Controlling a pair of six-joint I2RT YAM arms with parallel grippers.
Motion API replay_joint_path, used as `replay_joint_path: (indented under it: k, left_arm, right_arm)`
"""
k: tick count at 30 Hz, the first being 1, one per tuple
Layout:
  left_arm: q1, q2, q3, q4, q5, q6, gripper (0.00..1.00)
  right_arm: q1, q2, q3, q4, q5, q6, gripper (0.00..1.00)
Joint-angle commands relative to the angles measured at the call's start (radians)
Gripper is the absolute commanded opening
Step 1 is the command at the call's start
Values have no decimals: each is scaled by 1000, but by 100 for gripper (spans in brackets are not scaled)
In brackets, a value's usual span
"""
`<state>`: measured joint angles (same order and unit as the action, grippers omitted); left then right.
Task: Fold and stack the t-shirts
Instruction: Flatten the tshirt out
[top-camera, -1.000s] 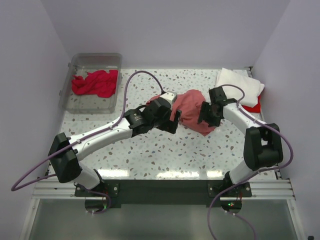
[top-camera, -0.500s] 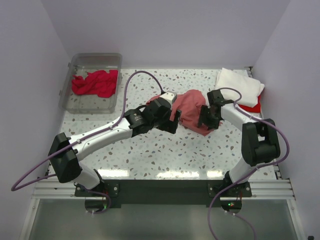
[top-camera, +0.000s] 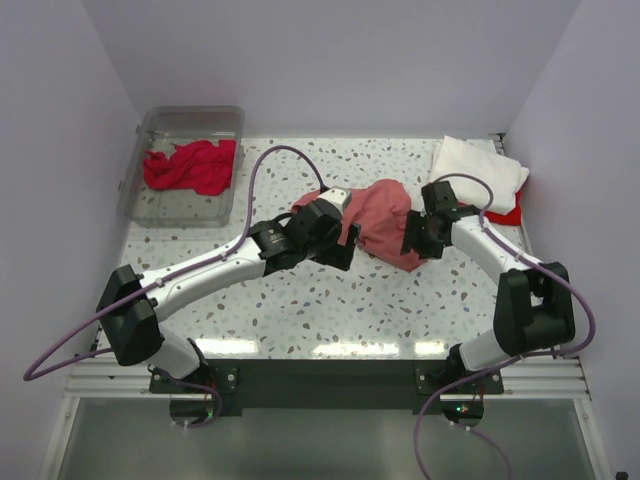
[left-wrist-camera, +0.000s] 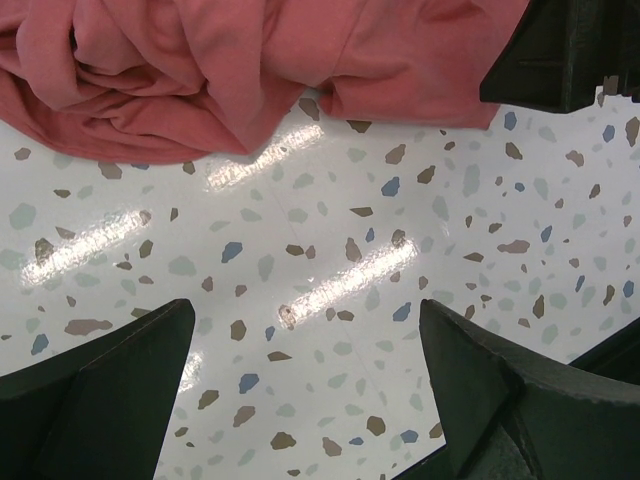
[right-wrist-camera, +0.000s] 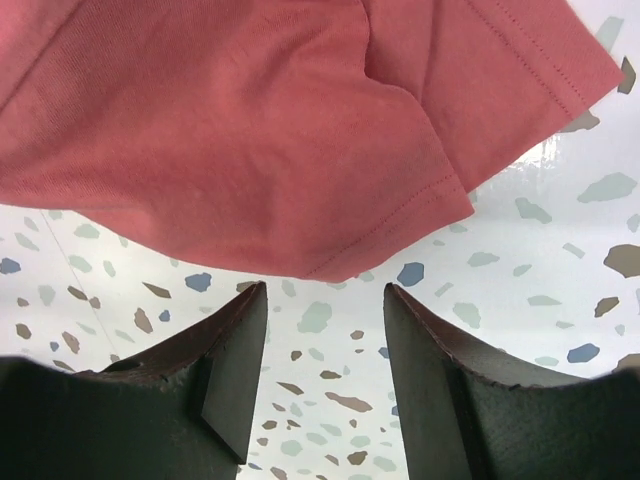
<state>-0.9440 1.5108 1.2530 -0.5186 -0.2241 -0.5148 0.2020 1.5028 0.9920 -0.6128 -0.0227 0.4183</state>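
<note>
Faded coral-red cloth t-shirt crumpled at centre; folded white t-shirt atop bright red t-shirt, far right; crimson t-shirt bunched far left.

Far right, the bright red t-shirt sits mostly buried under the white t-shirt, only a sliver showing. The coral-red t-shirt runs off both wrist views' top edges. From above, the left gripper and right gripper seem to cover its side edges.

- Centre of the surface: crumpled t-shirt, between left tool and right tool.
- Upper left: bin, holding bunched t-shirt.
- Upper right: folded t-shirt.
</note>
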Motion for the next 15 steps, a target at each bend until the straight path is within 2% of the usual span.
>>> replay_joint_path:
  k: [1, 15]
  left_arm:
    - [-1, -26, 0, 3, -7, -19, 100]
    - [1, -37, -6, -4, -18, -21, 100]
  right_arm:
    - [4, 5, -16, 4, -39, -59, 54]
    - [23, 112, -1, 73, -39, -167, 54]
